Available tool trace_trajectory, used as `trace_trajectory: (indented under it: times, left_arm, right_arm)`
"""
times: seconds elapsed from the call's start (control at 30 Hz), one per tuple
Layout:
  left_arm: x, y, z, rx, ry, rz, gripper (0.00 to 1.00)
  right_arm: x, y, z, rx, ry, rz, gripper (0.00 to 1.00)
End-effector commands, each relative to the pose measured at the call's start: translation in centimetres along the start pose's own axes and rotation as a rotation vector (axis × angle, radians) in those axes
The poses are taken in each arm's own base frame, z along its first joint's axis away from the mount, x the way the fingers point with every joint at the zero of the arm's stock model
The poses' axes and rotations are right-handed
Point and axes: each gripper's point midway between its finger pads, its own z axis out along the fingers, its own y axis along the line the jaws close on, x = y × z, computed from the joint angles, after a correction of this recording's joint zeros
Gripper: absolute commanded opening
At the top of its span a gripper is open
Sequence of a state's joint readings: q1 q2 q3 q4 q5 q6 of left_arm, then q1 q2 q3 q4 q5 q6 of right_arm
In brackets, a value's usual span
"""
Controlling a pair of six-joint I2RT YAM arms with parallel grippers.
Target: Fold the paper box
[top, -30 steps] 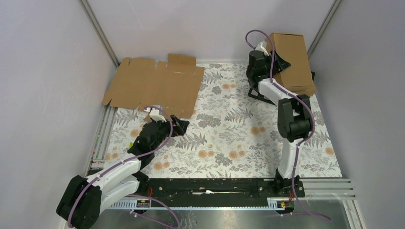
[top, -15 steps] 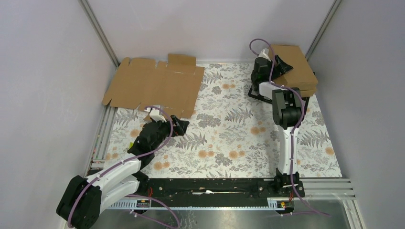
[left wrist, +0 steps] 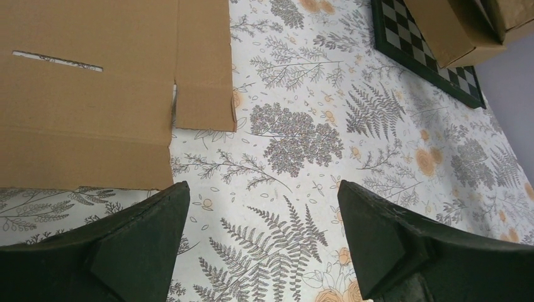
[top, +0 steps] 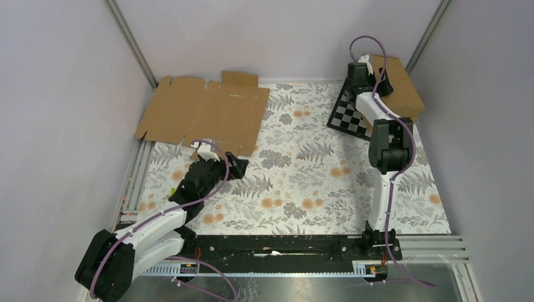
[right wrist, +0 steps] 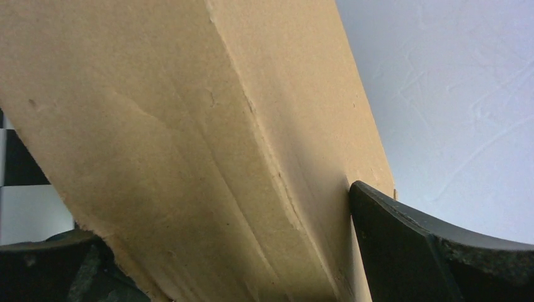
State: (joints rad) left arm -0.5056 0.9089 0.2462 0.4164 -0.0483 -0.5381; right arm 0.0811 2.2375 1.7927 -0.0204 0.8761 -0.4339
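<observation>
The paper box (top: 403, 88) is seen in the far right corner, partly on the chessboard (top: 348, 116), straddled by the right end effector (right wrist: 211, 233); a grip cannot be told. The left end effector (left wrist: 261, 195) is held open.

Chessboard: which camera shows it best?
The top external view. There the chessboard shows its widest patch of squares, with the paper box overlapping its right side. The left wrist view catches only a cropped strip of it. The right wrist view shows a sliver behind the box.
</observation>
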Motion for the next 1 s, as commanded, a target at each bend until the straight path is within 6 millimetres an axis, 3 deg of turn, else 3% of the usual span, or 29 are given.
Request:
trace_trajectory:
  times: [0.0,0.27,0.6,0.7,0.8,0.9,0.97]
  left_arm:
    - [-1.4,-0.4,0.5,0.004,-0.048,0.024,0.95]
    - [-1.6,-0.2,0.4,-0.005,-0.054,0.036,0.95]
    - [-1.7,-0.5,0.2,0.008,-0.052,0.036,0.95]
    - [-1.6,-0.5,0.2,0.006,-0.051,0.034,0.95]
    - [-1.5,-0.5,0.3,0.011,-0.044,0.033,0.95]
    - [-1.3,-0.7,0.4,0.02,-0.036,0.028,0.95]
    - [-1.1,-0.8,0.6,0.027,-0.028,0.025,0.95]
  right_arm:
    - [-0.6,4.8,-2.4,-0.279,0.0,0.168,1.0]
    - [-1.1,4.2,-2.6,-0.198,-0.014,0.065,1.0]
    - [-4.6,1.6,-5.6,0.061,-0.1,-0.16,0.99]
    - [-4.8,-0.2,-6.8,0.172,-0.109,-0.279,0.99]
    - [-4.2,-2.2,-6.0,0.194,-0.086,-0.244,0.99]
    - [-2.6,-3.8,-2.9,0.152,0.015,-0.172,0.99]
    - [-2.3,-3.9,-3.1,0.173,0.05,-0.164,0.99]
